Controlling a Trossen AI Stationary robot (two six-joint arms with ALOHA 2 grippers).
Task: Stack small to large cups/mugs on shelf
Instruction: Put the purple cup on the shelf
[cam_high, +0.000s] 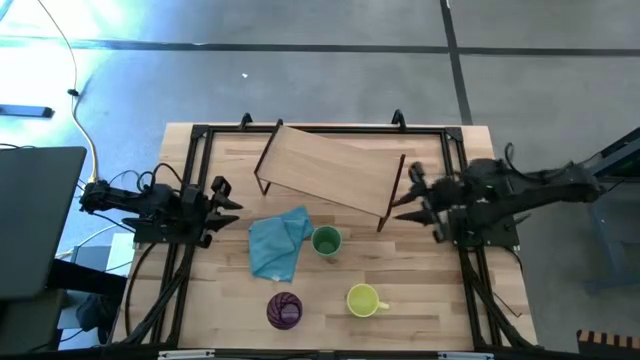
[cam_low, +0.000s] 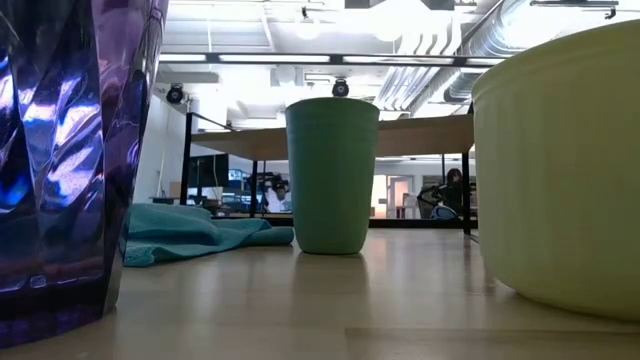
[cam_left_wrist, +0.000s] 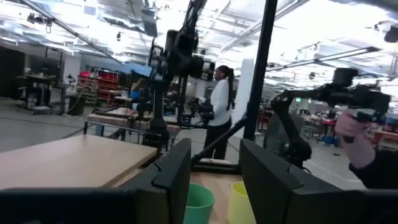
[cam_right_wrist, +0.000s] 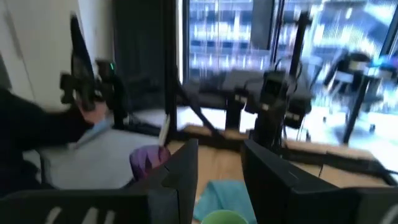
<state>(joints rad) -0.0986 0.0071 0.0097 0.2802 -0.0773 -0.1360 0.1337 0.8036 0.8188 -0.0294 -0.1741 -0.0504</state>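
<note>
The shelf (cam_high: 330, 170), a light-wood board on thin dark legs, stands at the table's far middle, turned askew. In front of it a green cup (cam_high: 326, 241) stands upright. A yellow mug (cam_high: 362, 300) and a purple tumbler (cam_high: 284, 310) stand near the front edge. My left gripper (cam_high: 225, 200) waits open at the table's left, level, facing the green cup (cam_left_wrist: 199, 202) and the yellow mug (cam_left_wrist: 239, 202). My right gripper (cam_high: 408, 195) hangs open above the table's right side, by the shelf's right end, with nothing between its fingers.
A light blue cloth (cam_high: 278, 243) lies crumpled just left of the green cup. A black frame (cam_high: 195, 150) runs around the tabletop. A person (cam_left_wrist: 219, 106) stands in the room beyond the table, and a hand (cam_left_wrist: 351, 130) shows there too.
</note>
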